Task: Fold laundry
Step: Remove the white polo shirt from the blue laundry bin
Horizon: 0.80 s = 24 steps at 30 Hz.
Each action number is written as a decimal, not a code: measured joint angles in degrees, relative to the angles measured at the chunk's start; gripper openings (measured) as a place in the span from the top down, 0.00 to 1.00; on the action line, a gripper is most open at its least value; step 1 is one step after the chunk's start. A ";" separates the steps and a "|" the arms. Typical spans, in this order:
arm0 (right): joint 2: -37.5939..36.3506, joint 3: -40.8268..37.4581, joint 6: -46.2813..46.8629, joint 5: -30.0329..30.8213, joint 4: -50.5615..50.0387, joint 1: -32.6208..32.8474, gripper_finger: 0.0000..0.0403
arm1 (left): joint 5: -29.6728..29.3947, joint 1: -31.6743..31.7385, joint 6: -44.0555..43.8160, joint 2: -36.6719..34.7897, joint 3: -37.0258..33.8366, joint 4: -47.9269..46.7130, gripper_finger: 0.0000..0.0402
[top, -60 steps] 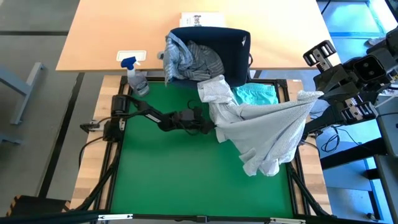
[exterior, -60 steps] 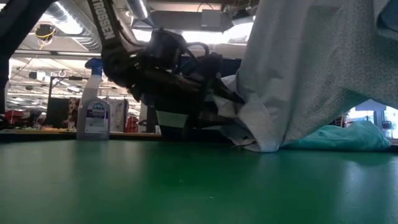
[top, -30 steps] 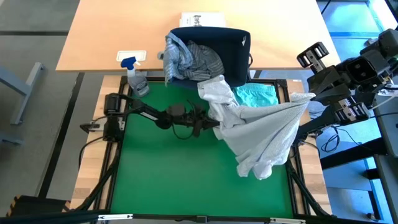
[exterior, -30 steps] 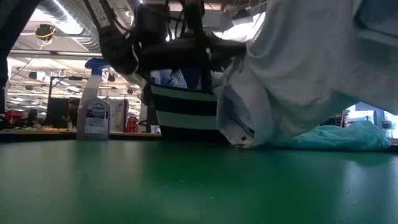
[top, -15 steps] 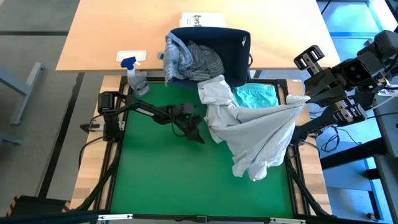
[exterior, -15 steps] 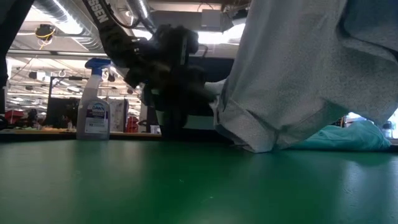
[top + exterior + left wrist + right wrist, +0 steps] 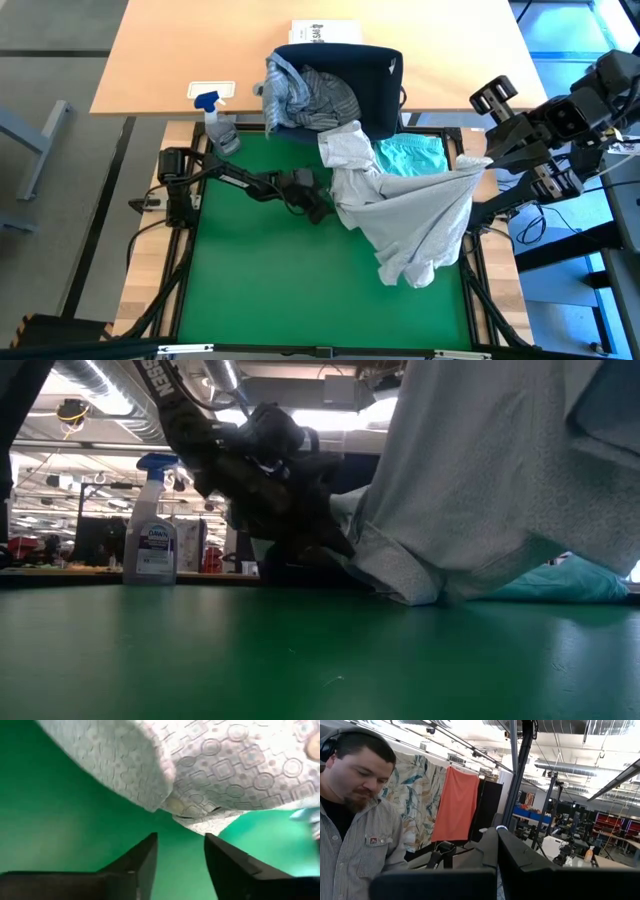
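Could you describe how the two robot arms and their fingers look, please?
Both arms are dark, almost black. The left arm is slim and jointed, with a thin black cable looping beside it and white letters along one link in the low view. Its fingers are flat, dark, angular blades. The right arm is bulkier, with blocky housings and loose cables.

the mat (image 7: 280,280) on the table is solid bright green. the big shirt (image 7: 420,215) draped over it is pale grey-white, and up close it has a faint print of little circles and squares (image 7: 235,765). behind it there's a mint-teal garment (image 7: 412,152), plain. the basket (image 7: 375,75) is dark navy from above, navy with white stripes from table height, and has a grey-blue striped shirt (image 7: 320,98) bunched in it. the spray bottle (image 7: 217,122) is clear with a blue trigger top. the desk (image 7: 200,40) behind is light tan wood. both arms are dark, near black. the person (image 7: 355,820) in the room wears a grey-and-white pinstriped shirt, and orange cloth (image 7: 455,805) hangs next to a leafy print one (image 7: 417,795).
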 joint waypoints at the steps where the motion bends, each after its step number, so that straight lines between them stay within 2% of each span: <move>1: 0.00 0.00 0.00 0.00 -0.19 0.00 1.00 | -0.82 -0.39 2.05 0.00 0.00 0.22 0.56; 4: 0.00 0.00 -0.02 0.00 -0.18 0.00 1.00 | -3.55 -1.54 9.78 0.39 0.00 0.86 0.52; 8: 0.00 0.00 -0.03 0.00 -0.17 0.00 1.00 | -5.26 -2.30 16.35 3.10 0.00 6.55 0.50; 15: 0.00 0.00 -0.04 0.00 -0.15 0.00 1.00 | -5.64 -2.37 12.71 8.24 -0.01 16.00 0.51; 20: 0.00 0.00 -0.04 0.00 -0.07 0.00 1.00 | -0.24 -2.45 14.40 8.24 -0.04 25.53 0.58; 24: 0.00 0.00 -0.04 0.00 -0.12 0.00 1.00 | 0.05 -2.38 14.54 8.22 -0.02 27.15 0.71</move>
